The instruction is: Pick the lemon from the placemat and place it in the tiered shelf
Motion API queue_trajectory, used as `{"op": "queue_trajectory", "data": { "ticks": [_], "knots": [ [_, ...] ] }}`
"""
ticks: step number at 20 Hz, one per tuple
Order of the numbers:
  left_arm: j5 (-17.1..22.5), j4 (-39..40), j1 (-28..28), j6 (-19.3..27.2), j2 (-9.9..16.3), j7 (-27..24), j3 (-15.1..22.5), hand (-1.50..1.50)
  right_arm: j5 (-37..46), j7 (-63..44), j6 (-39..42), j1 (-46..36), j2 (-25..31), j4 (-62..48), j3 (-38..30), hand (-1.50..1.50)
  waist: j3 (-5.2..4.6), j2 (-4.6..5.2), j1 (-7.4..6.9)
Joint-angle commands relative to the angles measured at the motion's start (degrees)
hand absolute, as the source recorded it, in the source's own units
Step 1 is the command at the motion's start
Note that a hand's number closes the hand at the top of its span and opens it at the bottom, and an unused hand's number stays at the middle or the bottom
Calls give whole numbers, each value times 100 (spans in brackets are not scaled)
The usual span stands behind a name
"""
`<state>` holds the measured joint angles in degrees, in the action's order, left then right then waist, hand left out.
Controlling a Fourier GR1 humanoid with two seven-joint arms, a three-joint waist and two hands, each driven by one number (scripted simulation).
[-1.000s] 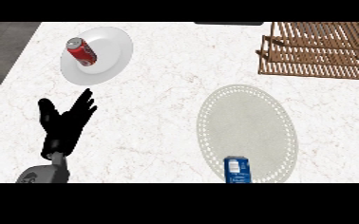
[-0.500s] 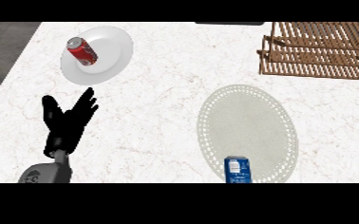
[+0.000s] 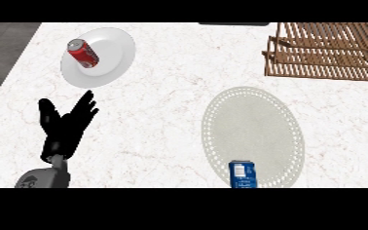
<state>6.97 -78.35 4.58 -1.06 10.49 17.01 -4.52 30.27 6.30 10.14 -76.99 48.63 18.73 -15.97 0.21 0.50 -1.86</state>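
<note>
A round pale placemat (image 3: pixel 251 131) lies on the marble counter at the right. No lemon shows on it or anywhere else. A small blue carton (image 3: pixel 243 174) stands at the placemat's near edge. The wooden tiered shelf (image 3: pixel 320 51) sits at the far right corner, its slats bare. My left hand (image 3: pixel 66 125) rests at the lower left, open with fingers up, holding nothing. My right hand is out of view.
A white plate (image 3: pixel 108 61) at the far left carries a red soda can (image 3: pixel 82 52) standing upright. The counter's left edge runs beside the plate, with dark floor beyond it.
</note>
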Motion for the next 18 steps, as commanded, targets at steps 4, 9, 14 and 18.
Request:
{"op": "queue_trajectory", "data": {
  "ticks": [4, 9, 14, 18],
  "knots": [
    [-159, 214, -192, -28, -87, -194, 124, 0, -740, -164, 67, -224, 199, -376, -834, -150, -15, 30, -18],
    [-9, 185, -34, 8, -29, 11, -64, 0, -1263, -388, -60, -321, 97, -530, -1362, -150, -15, 22, -18],
    [14, 297, 166, -64, 73, 26, -140, 0, -1397, -736, -709, -544, 415, -462, -1594, -150, -18, 49, -43],
    [-49, 142, -42, -47, -95, -84, 22, 0, -1319, -831, -970, -272, 1101, -545, -1657, -150, -12, 71, -73]
  ]
}}
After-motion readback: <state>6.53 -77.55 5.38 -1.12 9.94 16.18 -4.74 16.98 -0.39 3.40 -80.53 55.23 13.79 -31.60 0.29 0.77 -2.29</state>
